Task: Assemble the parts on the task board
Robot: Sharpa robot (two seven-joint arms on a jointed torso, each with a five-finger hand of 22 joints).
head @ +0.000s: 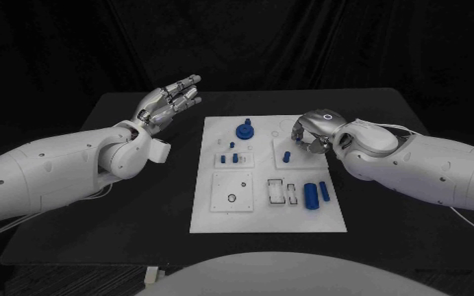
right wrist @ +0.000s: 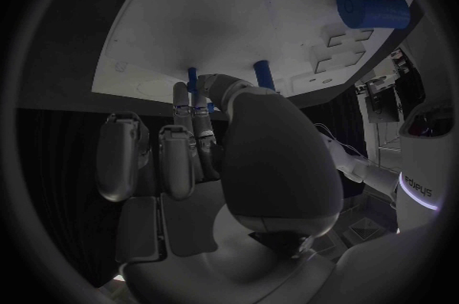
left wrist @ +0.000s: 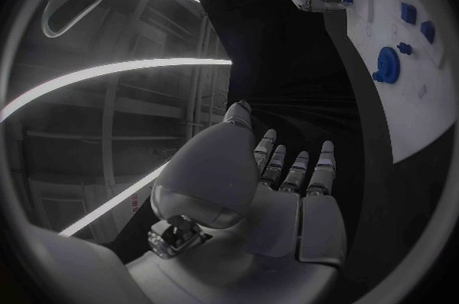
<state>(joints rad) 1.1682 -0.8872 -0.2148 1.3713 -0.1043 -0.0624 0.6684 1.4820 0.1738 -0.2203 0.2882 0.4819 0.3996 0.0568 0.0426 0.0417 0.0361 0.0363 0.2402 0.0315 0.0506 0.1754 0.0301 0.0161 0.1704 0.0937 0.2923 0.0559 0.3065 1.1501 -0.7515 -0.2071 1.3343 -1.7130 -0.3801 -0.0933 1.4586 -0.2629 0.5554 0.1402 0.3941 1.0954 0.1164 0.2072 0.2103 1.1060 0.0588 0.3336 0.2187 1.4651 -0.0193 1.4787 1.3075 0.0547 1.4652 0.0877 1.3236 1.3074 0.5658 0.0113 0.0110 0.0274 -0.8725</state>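
The left robot hand [head: 170, 101] hovers off the task board [head: 266, 220] at its 10 o'clock, fingers spread, holding nothing. Blue parts lie mid-board: a round gear-like piece [head: 244, 131] at 12, a cylinder [head: 310, 196] at 4. The right robot hand [head: 314, 131], at 2 o'clock, curls over a small peg [head: 286, 156]; whether it grips anything I cannot tell. It should probably descend squarely. Open tabletop [head: 148, 200] flanks both sides.
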